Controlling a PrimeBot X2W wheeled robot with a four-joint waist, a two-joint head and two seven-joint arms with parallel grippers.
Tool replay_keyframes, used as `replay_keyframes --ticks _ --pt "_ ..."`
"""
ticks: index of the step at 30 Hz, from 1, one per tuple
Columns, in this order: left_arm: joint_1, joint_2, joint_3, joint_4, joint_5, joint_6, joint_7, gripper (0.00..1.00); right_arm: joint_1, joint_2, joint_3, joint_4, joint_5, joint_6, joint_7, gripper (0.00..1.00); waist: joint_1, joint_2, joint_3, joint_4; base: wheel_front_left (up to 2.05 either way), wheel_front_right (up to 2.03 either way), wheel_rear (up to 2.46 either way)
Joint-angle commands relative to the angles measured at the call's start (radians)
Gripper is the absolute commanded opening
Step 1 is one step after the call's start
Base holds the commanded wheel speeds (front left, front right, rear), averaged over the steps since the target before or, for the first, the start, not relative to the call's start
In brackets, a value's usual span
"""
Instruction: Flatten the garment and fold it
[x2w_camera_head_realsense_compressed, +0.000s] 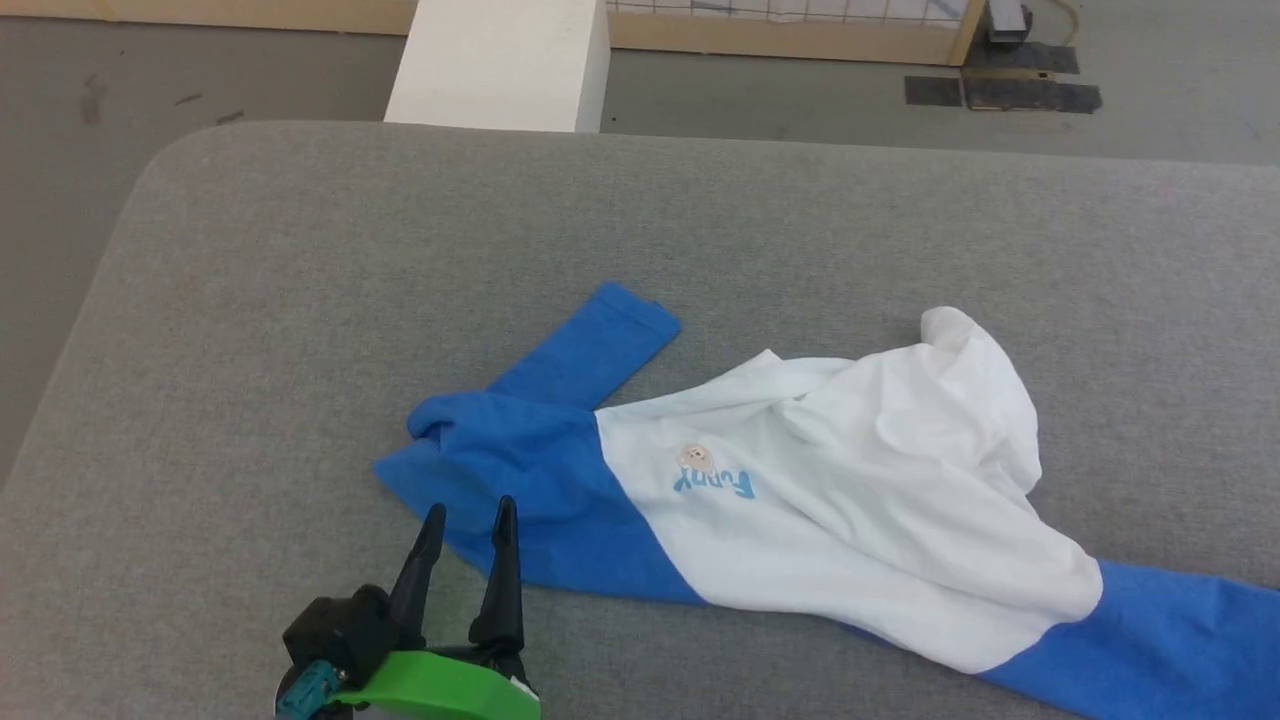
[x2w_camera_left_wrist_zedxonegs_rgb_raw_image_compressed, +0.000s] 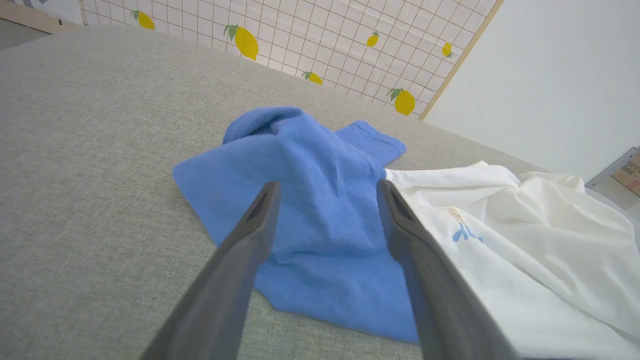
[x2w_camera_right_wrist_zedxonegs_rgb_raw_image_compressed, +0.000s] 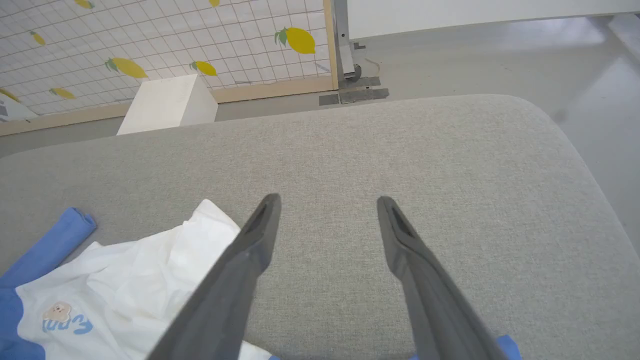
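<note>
Grey woven cloth covers the bench (x2w_camera_head_realsense_compressed: 250, 330), and the garment (x2w_camera_head_realsense_compressed: 850, 500) lies crumpled on it, well short of flat. Seen from the head camera, the left pincer (x2w_camera_head_realsense_compressed: 470, 507) sits at 7 o'clock of the shirt. Its two dark fingers are spread wide and grasp nothing, and their tips overlap the near edge of the blue shoulder panel. They do not touch the cloth.

From that pincer, one blue sleeve (x2w_camera_head_realsense_compressed: 600, 345) runs toward 1 o'clock and ends in a hemmed cuff. The white body bunches up toward 2 o'clock, and the second blue sleeve (x2w_camera_head_realsense_compressed: 1170, 630) leaves the picture at 4 o'clock.

In the left wrist view, the left pincer (x2w_camera_left_wrist_zedxonegs_rgb_raw_image_compressed: 327, 184) frames the blue shoulder fabric between its open fingers, with the white body off at 3 o'clock.

The right pincer (x2w_camera_right_wrist_zedxonegs_rgb_raw_image_compressed: 327, 198) is likewise released, its fingers wide over bare grey cloth. The garment (x2w_camera_right_wrist_zedxonegs_rgb_raw_image_compressed: 150, 280) lies at 8 o'clock of it, apart from the fingertips.

The light-blue chest lettering (x2w_camera_head_realsense_compressed: 715, 485) appears upside-down from the robot's side and seems to read "Funny". A small peach-coloured figure is printed just beside it.

A white box (x2w_camera_head_realsense_compressed: 500, 65) stands on the floor at 12 o'clock beyond the bench. Behind it is a grid-patterned panel (x2w_camera_right_wrist_zedxonegs_rgb_raw_image_compressed: 150, 45) printed with lemons.
</note>
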Motion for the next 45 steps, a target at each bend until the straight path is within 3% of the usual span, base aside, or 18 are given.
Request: replay_keyframes --ticks 1,8,20,21,22,23,24,29,36,41,45 --pt "-0.020 -0.003 -0.002 0.000 -0.007 0.000 -0.004 1.00 -0.023 -0.007 0.031 0.006 -0.003 -0.001 0.018 1.00 0.0000 -0.0001 0.012 0.018 0.00 0.00 0.00" --pt "-0.054 -0.003 -0.037 -0.001 -0.010 -0.004 -0.004 1.00 -0.092 -0.035 0.230 0.185 -0.009 -0.001 0.098 1.00 0.0000 -0.0001 0.077 0.092 0.00 0.00 0.00" --pt "-0.110 -0.003 -0.094 0.004 -0.033 -0.004 -0.004 1.00 -0.108 -0.113 0.378 0.491 -0.039 -0.001 0.031 1.00 0.0000 -0.0001 0.177 0.214 0.00 0.00 0.00" --pt "-0.111 -0.003 -0.094 0.005 -0.033 -0.003 -0.004 1.00 -0.109 -0.116 0.385 0.502 -0.041 -0.001 0.026 0.90 0.0000 -0.0001 0.178 0.216 0.00 0.00 0.00" --pt "-0.112 -0.003 -0.093 0.005 -0.035 -0.002 -0.004 1.00 -0.113 -0.124 0.397 0.517 -0.045 -0.001 0.012 0.35 0.0000 -0.0001 0.179 0.218 0.00 0.00 0.00" --pt "-0.112 -0.003 -0.092 0.006 -0.036 -0.001 -0.004 1.00 -0.119 -0.131 0.407 0.522 -0.049 -0.001 -0.002 0.04 0.0000 -0.0001 0.178 0.218 0.00 0.00 0.00" --pt "-0.112 -0.003 -0.090 0.008 -0.036 0.000 -0.004 1.00 -0.133 -0.140 0.415 0.525 -0.056 -0.001 -0.028 0.00 0.0000 -0.0001 0.174 0.217 0.00 0.00 0.00" --pt "-0.109 -0.003 -0.088 0.015 -0.043 0.003 -0.004 1.00 -0.235 -0.172 0.435 0.516 -0.073 -0.001 -0.114 0.00 0.0000 -0.0001 0.142 0.209 0.00 0.00 0.00" --pt "-0.112 -0.003 -0.106 -0.003 -0.062 0.006 -0.004 1.00 -0.500 -0.253 0.497 0.478 -0.135 -0.001 -0.205 0.00 0.0000 -0.0001 0.166 0.233 0.00 0.00 0.00" --pt "-0.134 -0.003 -0.136 -0.006 -0.087 0.007 -0.004 1.00 -0.670 -0.290 0.566 0.549 -0.201 -0.001 -0.256 0.00 0.0000 -0.0001 0.243 0.281 0.00 0.00 0.00" --pt "-0.161 -0.003 -0.179 0.001 -0.112 0.004 -0.004 1.00 -0.696 -0.322 0.581 0.667 -0.268 -0.001 -0.285 0.00 0.0000 -0.0001 0.283 0.341 0.00 0.00 0.00"
